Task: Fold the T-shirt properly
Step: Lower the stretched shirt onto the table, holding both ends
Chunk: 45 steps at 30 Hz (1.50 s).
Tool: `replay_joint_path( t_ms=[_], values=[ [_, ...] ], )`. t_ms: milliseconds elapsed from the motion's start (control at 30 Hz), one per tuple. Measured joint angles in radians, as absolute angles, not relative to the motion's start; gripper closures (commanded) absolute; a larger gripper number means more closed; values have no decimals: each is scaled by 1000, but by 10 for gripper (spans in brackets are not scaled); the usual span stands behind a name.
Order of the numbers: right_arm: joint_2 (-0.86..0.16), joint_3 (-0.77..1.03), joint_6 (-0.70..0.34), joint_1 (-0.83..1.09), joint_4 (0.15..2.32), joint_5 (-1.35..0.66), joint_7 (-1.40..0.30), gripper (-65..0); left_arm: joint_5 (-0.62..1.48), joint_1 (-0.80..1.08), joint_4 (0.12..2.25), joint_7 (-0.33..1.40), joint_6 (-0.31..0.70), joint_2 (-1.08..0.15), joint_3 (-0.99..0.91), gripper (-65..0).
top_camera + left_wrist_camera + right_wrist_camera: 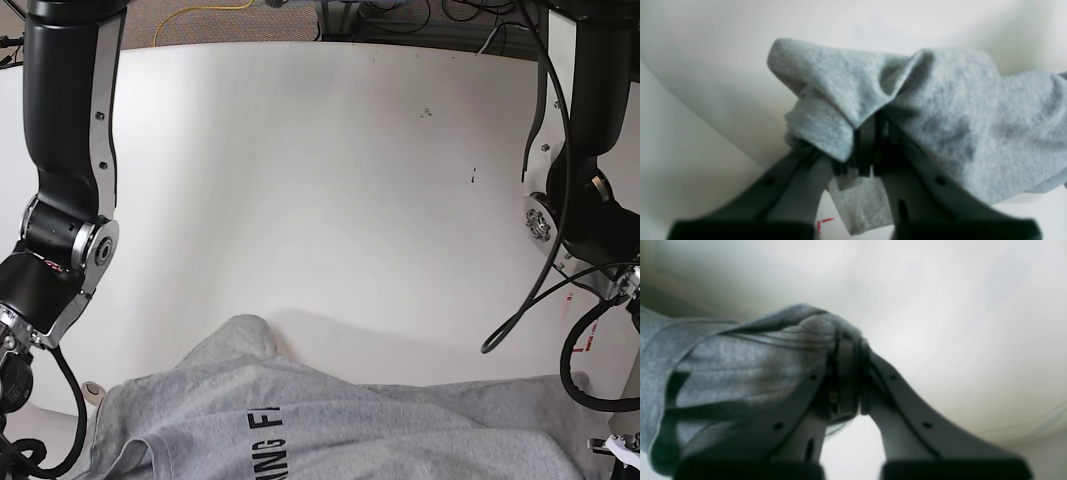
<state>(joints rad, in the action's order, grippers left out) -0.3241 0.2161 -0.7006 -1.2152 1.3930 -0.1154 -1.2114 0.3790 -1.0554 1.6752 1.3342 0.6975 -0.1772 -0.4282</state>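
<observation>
Both pincers clenched on cloth: left pincer (pixel 867 146) pinches a bunched edge of the T-shirt (pixel 940 110), right pincer (pixel 853 373) grips another gathered bit. T-shirt (pixel 330 425) sits at near edge of the table (pixel 330 180), lifted & rumpled, lettering partly showing. Looks like mid carry/spread step; next prob. needs pulling apart evenly, then laying flat further out.

I see even, diffuse light in the base view; the white tabletop (pixel 330 170) is bright, with soft shadow beside the T-shirt (pixel 330 420). Both wrist views are soft and out of focus, dimmest along their bottom edges. The right wrist background is smeared.
</observation>
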Motion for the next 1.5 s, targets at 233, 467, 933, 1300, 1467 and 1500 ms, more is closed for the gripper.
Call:
replay_joint_path(
  t_ms=[233, 467, 933, 1300, 1467, 1500],
  values=[
    [-328, 219, -701, -1176, 1402, -116, -1217, 0, 398, -1045, 1682, 1338, 698, -173, -424, -10],
    [-349, 230, -701, -1111, 1480, -118, -1257, 0, 408, -1044, 1688, 1339, 698, -192, -434, -11],
    [-350, 242, -700, -1004, 1636, -116, -1325, -2, 420, -1002, 1678, 1339, 697, -190, -434, -13],
    [-316, 248, -699, -1000, 1582, -109, -1333, -3, 453, -934, 1636, 1332, 698, -187, -438, -11],
    [-314, 249, -703, -1035, 1413, -101, -1187, -3, 453, -934, 1573, 1290, 698, -189, -435, -9],
    [-315, 248, -701, -1039, 1399, -97, -1181, -3, 448, -934, 1566, 1291, 697, -189, -435, -10]
  ],
)
